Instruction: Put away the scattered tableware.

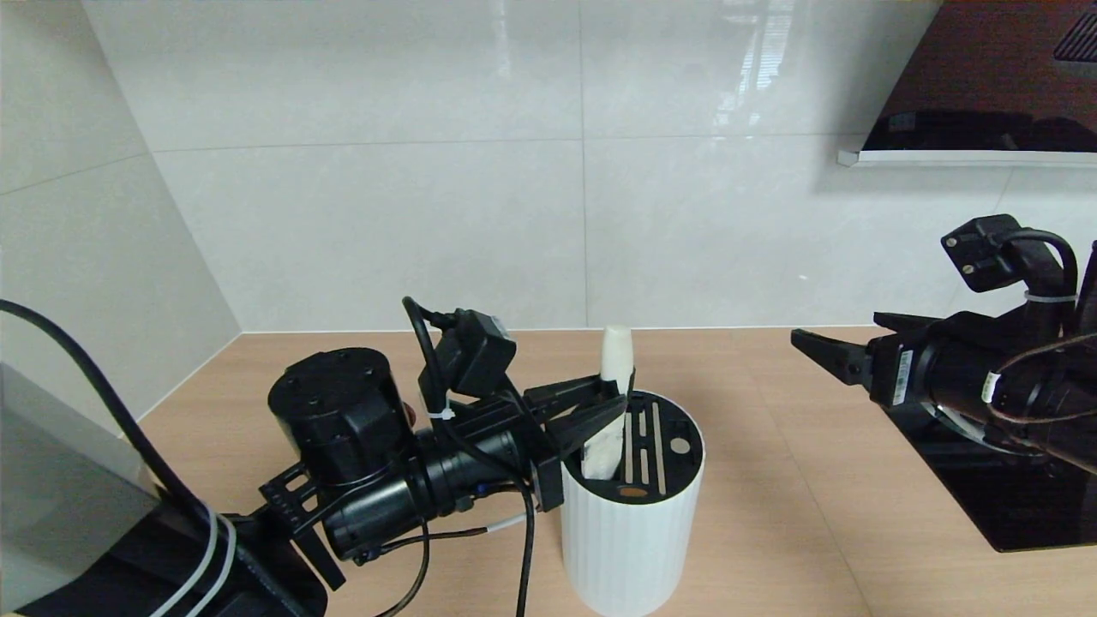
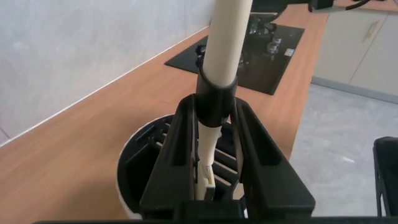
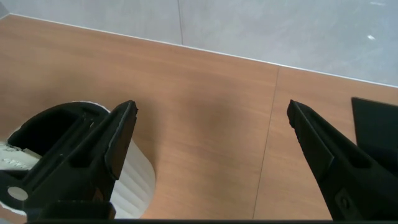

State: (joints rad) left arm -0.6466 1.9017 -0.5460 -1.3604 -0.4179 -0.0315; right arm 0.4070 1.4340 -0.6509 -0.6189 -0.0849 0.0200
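A white ribbed knife holder [image 1: 630, 548] with a black slotted top stands on the wooden counter near the front. My left gripper [image 1: 610, 401] is shut on a white-handled knife [image 1: 616, 353] that stands upright with its blade down in a slot. In the left wrist view the cream handle [image 2: 227, 43] rises between the fingers [image 2: 180, 143] above the holder's rim [image 2: 127, 162]. My right gripper [image 1: 827, 353] hangs open over the counter to the right of the holder, with nothing between its fingers [image 3: 121, 134]. The holder's wall [image 3: 137, 180] lies well off to that gripper's side.
A black cooktop [image 1: 1011, 506] is set in the counter at the right, under a dark range hood [image 1: 986, 86]. Tiled walls close the back and the left. A grey slab [image 1: 51, 480] sits at the lower left. Bare counter [image 1: 771, 514] lies between holder and cooktop.
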